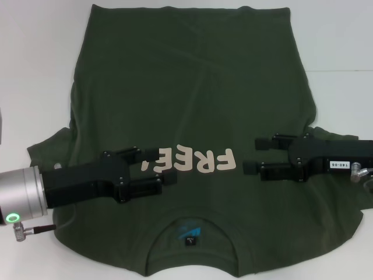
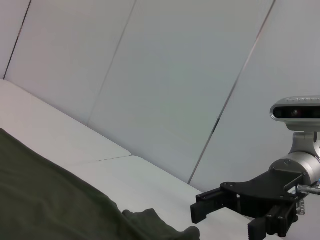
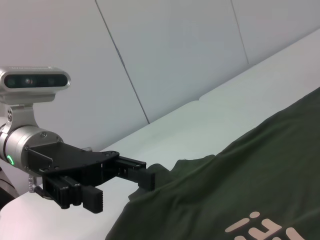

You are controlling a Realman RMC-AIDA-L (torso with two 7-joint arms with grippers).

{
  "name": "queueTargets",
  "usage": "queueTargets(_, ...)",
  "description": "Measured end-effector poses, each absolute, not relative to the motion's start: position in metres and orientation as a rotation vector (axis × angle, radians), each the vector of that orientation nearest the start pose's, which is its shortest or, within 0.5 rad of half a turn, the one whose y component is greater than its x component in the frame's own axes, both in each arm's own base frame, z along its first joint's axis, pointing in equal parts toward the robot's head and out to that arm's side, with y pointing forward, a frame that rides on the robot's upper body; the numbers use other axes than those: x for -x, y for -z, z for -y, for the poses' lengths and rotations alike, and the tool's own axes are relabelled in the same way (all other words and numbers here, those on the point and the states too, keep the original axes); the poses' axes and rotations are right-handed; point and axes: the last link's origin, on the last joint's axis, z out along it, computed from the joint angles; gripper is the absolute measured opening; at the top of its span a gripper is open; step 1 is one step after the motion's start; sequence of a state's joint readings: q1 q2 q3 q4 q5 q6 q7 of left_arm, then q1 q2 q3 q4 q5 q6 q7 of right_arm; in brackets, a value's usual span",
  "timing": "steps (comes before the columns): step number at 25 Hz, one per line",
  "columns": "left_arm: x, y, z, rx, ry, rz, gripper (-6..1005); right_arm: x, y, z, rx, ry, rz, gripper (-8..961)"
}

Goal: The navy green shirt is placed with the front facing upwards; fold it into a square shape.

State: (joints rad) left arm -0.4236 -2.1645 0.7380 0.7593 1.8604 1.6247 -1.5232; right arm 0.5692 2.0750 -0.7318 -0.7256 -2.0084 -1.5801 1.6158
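Head view shows us the navy green shirt (image 1: 192, 111) spread flat on the white table (image 1: 344, 41), front up, with the cream "FREE" lettering (image 1: 195, 161) across the chest and the collar with its small blue neck label (image 1: 189, 232) lying nearest the robot. The hem lies at the far side, and both short sleeves splay outward near the robot.

Our left gripper (image 1: 166, 165) sits over the chest beside the lettering, its 2 fingers spread wide with nothing between them. Our right gripper (image 1: 254, 154) is on the opposite side of the lettering, near the right sleeve (image 1: 344, 192), its fingers also wide apart and empty. Neither fingertip is touching the cloth. In the right wrist view the left gripper (image 3: 120, 182) appears above the left sleeve's bunched edge (image 3: 165, 172); the left wrist view shows the right gripper (image 2: 230, 217) just beyond a crumpled sleeve tip (image 2: 150, 222).

We judge the fabric to be light, soft and limp: it will sag and wrinkle once lifted, and a pinch may catch 1 layer only. We would take hold at the sleeve and shoulder edges, where the rumpled cloth offers something to grip, and carry each side inward together.
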Motion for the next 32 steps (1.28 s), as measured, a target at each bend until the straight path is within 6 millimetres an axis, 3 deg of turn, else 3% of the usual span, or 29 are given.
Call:
queueTargets(11, 0.247, 0.011, -0.304, 2.661, 0.954, 0.813, 798, -0.241, -0.006, -0.343, 2.762, -0.701, -0.812, 886)
queueTargets(18, 0.256, 0.002, -0.306, 2.559, 1.003, 0.856, 798, -0.241, -0.005, -0.342, 2.755, -0.719, -0.828, 886)
queueTargets(25, 0.28, -0.013, -0.304, 2.391, 1.013, 0.937, 798, -0.241, -0.003, -0.342, 2.737, -0.749, -0.851, 886)
queueTargets(32, 0.321, -0.033, -0.296, 2.174, 0.931, 1.06, 798, -0.24, 0.0, -0.34, 2.72, -0.802, -0.882, 886)
